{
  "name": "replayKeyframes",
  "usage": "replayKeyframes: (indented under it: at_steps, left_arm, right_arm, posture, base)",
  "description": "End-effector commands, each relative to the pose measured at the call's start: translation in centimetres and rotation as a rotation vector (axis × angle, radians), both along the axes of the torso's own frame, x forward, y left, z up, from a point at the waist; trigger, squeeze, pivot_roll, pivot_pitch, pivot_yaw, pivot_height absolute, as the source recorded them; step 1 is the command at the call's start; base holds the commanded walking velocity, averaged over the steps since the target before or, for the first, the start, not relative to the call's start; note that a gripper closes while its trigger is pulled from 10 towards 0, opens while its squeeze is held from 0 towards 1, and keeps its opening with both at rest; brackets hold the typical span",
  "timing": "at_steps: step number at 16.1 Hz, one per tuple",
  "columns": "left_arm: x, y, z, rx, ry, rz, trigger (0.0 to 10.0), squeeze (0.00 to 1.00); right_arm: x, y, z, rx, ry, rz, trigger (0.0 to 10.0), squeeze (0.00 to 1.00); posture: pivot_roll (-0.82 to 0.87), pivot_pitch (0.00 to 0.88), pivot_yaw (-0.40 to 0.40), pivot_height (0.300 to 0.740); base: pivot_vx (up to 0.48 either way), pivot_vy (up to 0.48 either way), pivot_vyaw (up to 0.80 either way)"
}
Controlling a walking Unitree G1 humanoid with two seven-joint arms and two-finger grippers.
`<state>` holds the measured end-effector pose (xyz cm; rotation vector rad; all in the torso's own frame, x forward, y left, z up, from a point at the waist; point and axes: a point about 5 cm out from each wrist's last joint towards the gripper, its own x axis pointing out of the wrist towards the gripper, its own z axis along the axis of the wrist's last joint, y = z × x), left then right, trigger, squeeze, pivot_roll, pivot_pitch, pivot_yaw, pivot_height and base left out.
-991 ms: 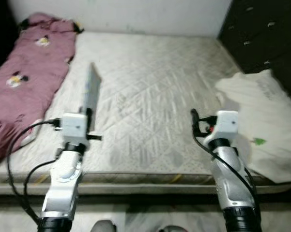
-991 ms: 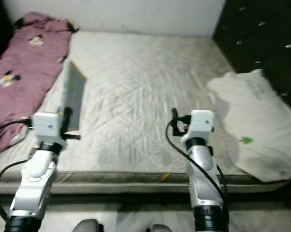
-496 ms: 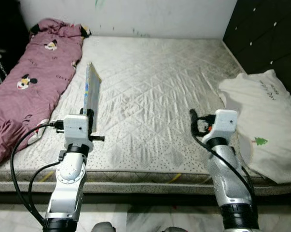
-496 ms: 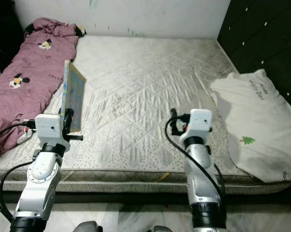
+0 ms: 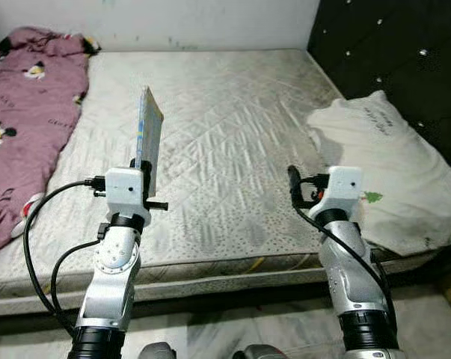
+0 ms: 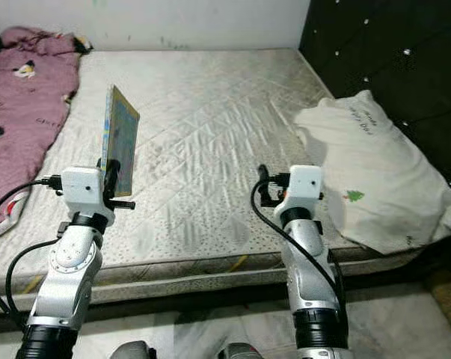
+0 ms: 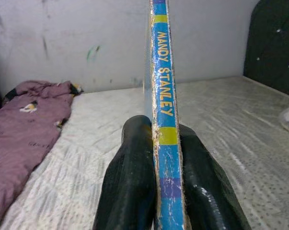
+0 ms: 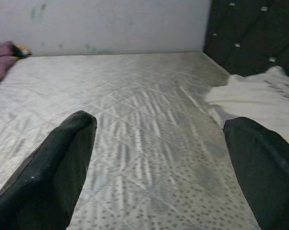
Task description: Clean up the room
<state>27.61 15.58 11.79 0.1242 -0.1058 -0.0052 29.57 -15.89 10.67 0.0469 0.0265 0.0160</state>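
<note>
Standing upright, a thin book (image 7: pixel 163 120) is clenched by the left tool (image 5: pixel 141 178) above the bed (image 5: pixel 232 142), probably for carrying; at three o'clock the right tool (image 8: pixel 158 158) is released.

Bare quilted mattress (image 5: pixel 232 127), tufted black headboard (image 5: pixel 390 52)

Both arms are jointed silver metal tubes ending in black cuffs near the body, each topped by a boxy white wrist housing, the right one with a small red mark, with loose black cables looping beside them and glossy black fingers (image 7: pixel 130 191).
</note>
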Motion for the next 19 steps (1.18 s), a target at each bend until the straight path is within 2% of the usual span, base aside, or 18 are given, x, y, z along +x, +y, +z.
replayKeyframes:
  at_steps: [1, 10, 16, 19]
  left_arm:
    - [0.22, 0.13, 0.54, 0.009, -0.025, -0.005, 10.0, 0.00]
    - [0.29, -0.07, 0.60, -0.005, -0.029, -0.010, 10.0, 0.00]
    - [0.40, -0.20, 0.65, -0.014, -0.029, -0.011, 10.0, 0.00]
    - [0.44, -0.23, 0.88, -0.043, -0.050, -0.008, 10.0, 0.00]
  right_arm:
    - [0.27, 0.31, 0.27, 0.004, -0.010, 0.013, 10.0, 0.00]
    - [0.27, 0.28, 0.22, 0.003, -0.008, 0.029, 10.0, 0.00]
    - [0.34, 0.22, 0.28, -0.001, -0.008, 0.031, 10.0, 0.00]
    - [0.40, 0.21, 0.29, -0.006, -0.011, 0.033, 10.0, 0.00]
  posture:
    - [0.01, 0.000, -0.021, 0.740]
    - [0.00, 0.000, -0.027, 0.740]
    - [0.00, 0.000, -0.030, 0.740]
    - [0.00, 0.000, -0.032, 0.740]
  base:
    - [0.000, 0.000, 0.00]
    - [0.000, -0.296, 0.00]
    - [0.000, -0.454, 0.00]
    - [0.000, -0.100, 0.00]
